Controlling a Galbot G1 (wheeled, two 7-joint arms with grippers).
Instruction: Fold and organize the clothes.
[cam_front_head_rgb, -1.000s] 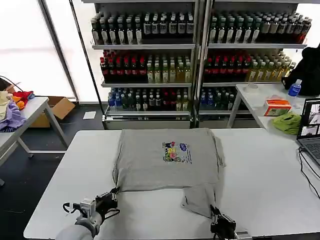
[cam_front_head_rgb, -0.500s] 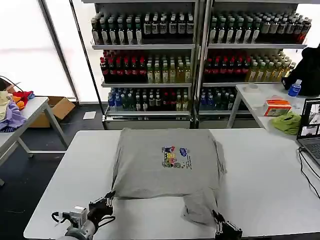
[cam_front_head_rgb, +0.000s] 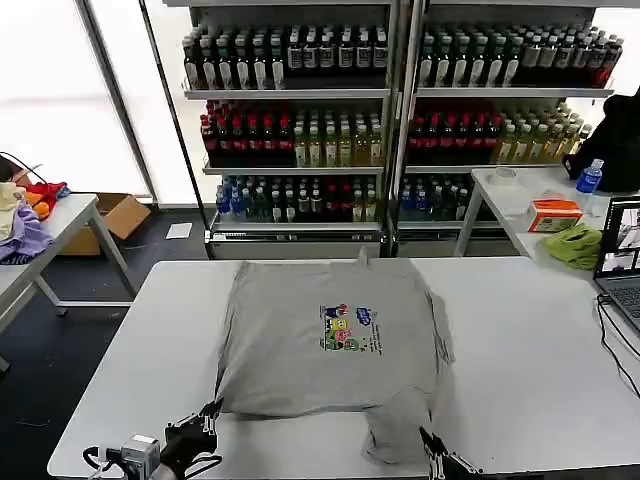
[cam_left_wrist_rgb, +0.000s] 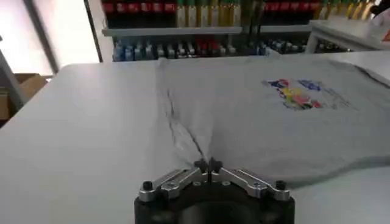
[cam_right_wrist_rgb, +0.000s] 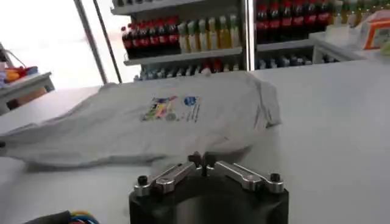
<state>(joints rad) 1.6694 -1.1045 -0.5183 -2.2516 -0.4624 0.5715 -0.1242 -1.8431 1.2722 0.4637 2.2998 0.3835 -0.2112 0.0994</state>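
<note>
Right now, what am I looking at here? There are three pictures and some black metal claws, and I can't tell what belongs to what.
This is a robot with two arms, and each arm ends in a grasping tool. One picture comes from a camera on its head, looking down at a white table. The other two come from cameras on its wrists, so each shows that arm's own tool up close.

On the table lies a grey shirt with a small colourful print on the chest. The left tool is shut on the shirt's near edge, where the cloth puckers into creases. The right tool is pressed shut at the shirt's other near corner; whether cloth sits between its tips is hard to tell.

Behind the table stand shelves of bottled drinks.
</note>
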